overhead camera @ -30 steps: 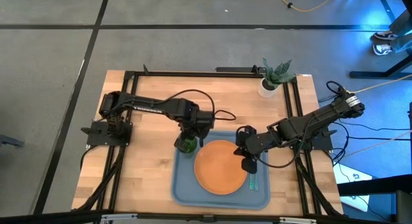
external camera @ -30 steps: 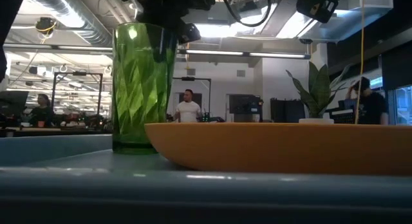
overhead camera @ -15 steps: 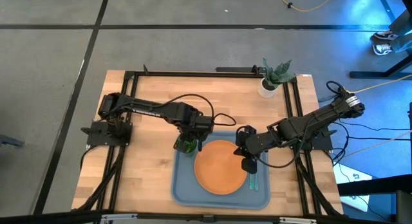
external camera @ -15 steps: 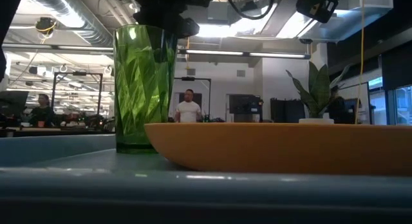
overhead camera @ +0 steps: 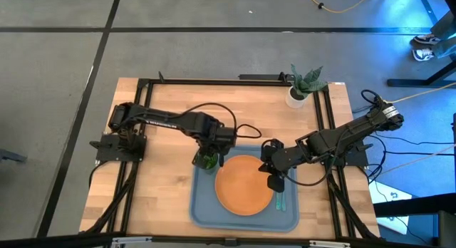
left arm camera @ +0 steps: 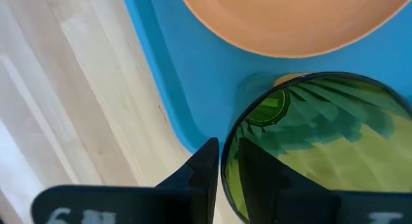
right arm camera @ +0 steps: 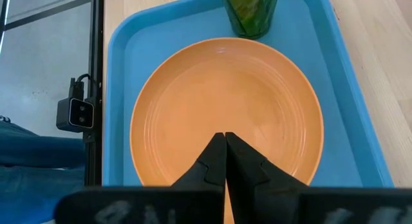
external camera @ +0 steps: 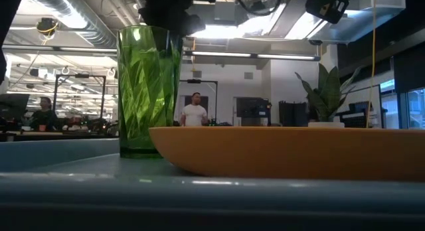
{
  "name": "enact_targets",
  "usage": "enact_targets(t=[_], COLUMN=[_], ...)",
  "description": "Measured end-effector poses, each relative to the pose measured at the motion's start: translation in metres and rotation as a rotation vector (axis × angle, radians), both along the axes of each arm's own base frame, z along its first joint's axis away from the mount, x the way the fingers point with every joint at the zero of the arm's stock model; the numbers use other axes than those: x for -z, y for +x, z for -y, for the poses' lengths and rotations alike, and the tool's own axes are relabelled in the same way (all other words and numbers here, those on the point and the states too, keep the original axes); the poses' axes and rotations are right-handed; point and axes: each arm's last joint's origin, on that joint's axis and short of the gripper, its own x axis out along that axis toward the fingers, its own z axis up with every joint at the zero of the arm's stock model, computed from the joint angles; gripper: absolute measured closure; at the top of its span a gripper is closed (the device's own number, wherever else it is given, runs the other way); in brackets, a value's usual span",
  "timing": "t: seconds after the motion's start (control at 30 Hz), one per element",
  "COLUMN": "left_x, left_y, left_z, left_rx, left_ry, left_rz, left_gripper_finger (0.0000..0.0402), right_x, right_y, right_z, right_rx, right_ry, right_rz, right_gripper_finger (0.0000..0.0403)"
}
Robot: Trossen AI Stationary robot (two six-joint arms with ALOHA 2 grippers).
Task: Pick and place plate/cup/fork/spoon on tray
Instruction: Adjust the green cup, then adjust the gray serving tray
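The orange plate (overhead camera: pixel 244 184) lies in the middle of the grey-blue tray (overhead camera: pixel 203 205). The green cup (overhead camera: pixel 206 161) stands upright on its base in the tray's far left corner, beside the plate. My left gripper (left arm camera: pixel 228 179) points down over the cup, open. One finger stands outside the rim and one inside, with a gap on each side of the wall. My right gripper (right arm camera: pixel 224 143) hovers shut above the plate's right part. Two teal handles lie side by side on the tray right of the plate. Their heads are hidden, so fork and spoon cannot be told apart.
A potted plant (overhead camera: pixel 303 88) stands at the table's far right corner. Bare wood lies left of the tray and behind it. Black frame rails (overhead camera: pixel 214 82) run along the table's edges. In the low view, people stand in the room far behind the table.
In the low view the dark finger that showed through the cup's upper wall has drawn out of sight toward the rim. The cup stays upright on the tray.
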Motion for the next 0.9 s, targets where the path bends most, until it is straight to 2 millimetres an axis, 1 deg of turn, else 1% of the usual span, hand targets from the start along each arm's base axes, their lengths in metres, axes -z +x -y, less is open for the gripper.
enact_targets(t=[0.23, 0.73, 0.9], left_x=[-0.012, -0.012, -0.020], left_y=[-0.002, -0.005, -0.009], left_z=[0.000, -0.001, -0.001], left_rx=[-0.002, -0.011, -0.030], left_ry=[0.006, 0.015, 0.009], left_rz=[-0.005, -0.025, -0.001], left_gripper_finger=[0.0351, 0.0348, 0.0351], right_x=[0.000, 0.000, 0.000], right_y=[0.000, 0.000, 0.000], right_z=[0.000, 0.000, 0.000], right_rx=[0.000, -0.004, -0.017], right_ry=[0.000, -0.003, -0.013], right_rz=[0.000, 0.001, 0.004], right_gripper_finger=[0.0400, 0.0400, 0.0400])
